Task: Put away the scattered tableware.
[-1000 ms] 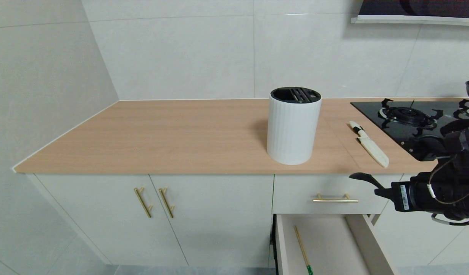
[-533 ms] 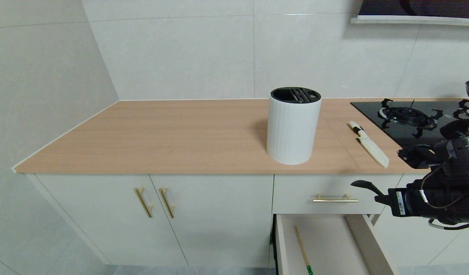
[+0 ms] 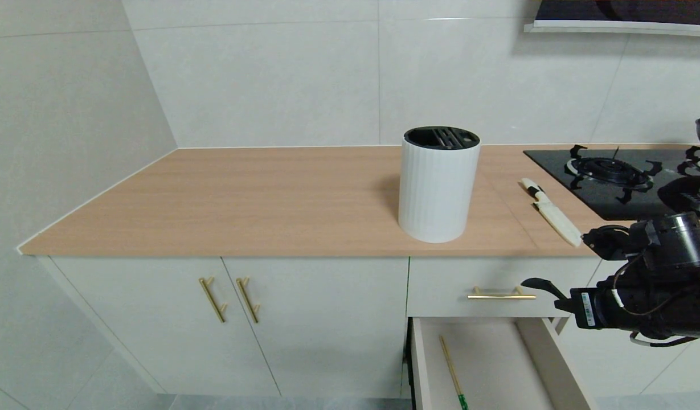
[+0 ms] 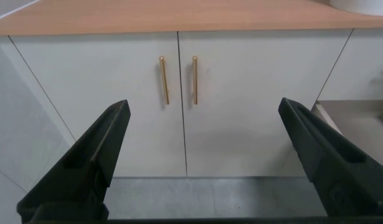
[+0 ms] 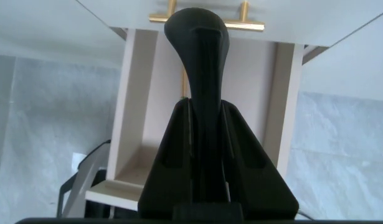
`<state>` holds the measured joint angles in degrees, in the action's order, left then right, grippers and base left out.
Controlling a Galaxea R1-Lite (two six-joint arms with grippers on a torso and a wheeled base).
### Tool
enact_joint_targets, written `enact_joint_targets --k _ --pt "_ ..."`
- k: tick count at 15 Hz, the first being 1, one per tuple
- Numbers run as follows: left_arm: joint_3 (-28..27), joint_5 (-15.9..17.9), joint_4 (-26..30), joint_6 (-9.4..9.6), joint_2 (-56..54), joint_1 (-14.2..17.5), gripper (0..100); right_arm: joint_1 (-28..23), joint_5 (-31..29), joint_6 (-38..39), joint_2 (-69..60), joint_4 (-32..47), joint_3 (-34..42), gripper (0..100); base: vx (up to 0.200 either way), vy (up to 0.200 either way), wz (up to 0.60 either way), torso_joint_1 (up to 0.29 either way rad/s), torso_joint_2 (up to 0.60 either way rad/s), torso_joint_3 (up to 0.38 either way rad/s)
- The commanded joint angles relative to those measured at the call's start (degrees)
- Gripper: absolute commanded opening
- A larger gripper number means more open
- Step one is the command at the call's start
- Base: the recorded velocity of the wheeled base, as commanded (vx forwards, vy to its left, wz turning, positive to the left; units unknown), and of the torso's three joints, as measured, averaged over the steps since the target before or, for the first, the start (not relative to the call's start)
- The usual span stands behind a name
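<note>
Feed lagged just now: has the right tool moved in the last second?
Yes. The right tool has sunk from just under the countertop edge to nearly level with the gold drawer handle, to that handle's right.

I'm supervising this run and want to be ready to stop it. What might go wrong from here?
The knife lies close to the front edge of the counter. A clumsy approach by the right hand, which is shut, might knock it off, perhaps into the open drawer below. The drawer also juts out under that arm, so a low swing may strike it.
</note>
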<state>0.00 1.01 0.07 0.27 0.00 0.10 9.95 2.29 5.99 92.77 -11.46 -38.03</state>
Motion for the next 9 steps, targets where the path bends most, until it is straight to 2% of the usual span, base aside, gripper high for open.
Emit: enact_joint_targets --k 1,9 --pt "0.0 0.0 0.0 0.00 0.0 0.1 100 0.0 -0.4 0.0 1.0 0.0 0.1 0 0.000 0.000 0.00 -0.163 0.39 0.222" --pt "0.0 0.0 0.0 0.00 0.0 0.1 100 0.1 -0.5 0.0 1.4 0.0 0.3 0 0.000 0.000 0.00 -0.193 0.47 0.279"
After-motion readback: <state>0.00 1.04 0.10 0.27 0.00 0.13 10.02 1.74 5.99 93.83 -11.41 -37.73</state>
